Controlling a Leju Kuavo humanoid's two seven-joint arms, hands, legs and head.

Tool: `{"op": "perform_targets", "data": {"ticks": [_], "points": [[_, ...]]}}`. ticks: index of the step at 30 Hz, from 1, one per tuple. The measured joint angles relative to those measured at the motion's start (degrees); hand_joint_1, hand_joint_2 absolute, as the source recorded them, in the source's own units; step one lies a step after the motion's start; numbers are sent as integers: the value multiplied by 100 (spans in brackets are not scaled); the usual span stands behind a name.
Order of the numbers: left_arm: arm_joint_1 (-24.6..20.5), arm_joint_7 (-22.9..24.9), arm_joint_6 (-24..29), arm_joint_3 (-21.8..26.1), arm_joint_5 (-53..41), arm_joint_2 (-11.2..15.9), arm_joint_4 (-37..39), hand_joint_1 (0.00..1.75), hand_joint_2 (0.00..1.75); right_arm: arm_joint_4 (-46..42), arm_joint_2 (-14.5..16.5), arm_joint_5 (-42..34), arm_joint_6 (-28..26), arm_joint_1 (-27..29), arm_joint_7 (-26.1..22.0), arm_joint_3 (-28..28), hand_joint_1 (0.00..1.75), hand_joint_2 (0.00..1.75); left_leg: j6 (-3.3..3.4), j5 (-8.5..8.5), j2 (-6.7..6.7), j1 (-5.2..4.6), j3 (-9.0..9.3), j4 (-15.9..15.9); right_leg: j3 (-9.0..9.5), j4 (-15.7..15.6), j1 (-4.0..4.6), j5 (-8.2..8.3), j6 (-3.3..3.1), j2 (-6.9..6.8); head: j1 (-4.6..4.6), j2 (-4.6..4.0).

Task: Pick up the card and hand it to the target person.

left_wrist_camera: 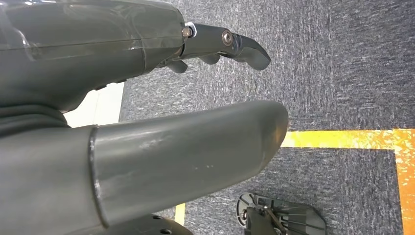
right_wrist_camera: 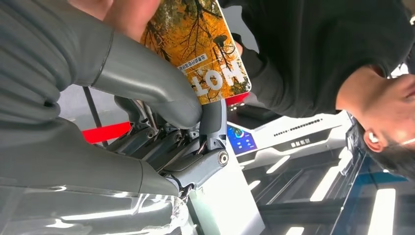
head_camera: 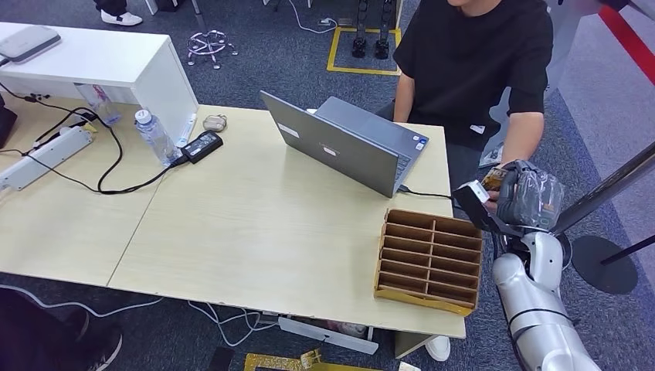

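Right wrist view, upper centre: the right hand [right_wrist_camera: 161,103] pinches the orange card [right_wrist_camera: 203,46] between thumb and finger, a person's hand [right_wrist_camera: 122,12] touching it.

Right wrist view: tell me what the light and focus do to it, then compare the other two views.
Right wrist view: the card is sharp and readable, though bright ceiling lights blow out behind it; glare streaks the right hand. Left wrist view: the left hand looms soft, the carpet is sharp. Head view: even light and a crisp table.
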Motion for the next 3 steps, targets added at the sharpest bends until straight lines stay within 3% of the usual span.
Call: {"op": "perform_targets", "data": {"ticks": [3], "points": [[1, 55, 55, -5, -5, -5, 0, 0, 0, 54, 16, 103, 0, 0, 24, -51, 138, 175, 0, 0, 0, 0, 0, 0, 0, 0, 0, 0, 0, 0, -1, 0]]}}
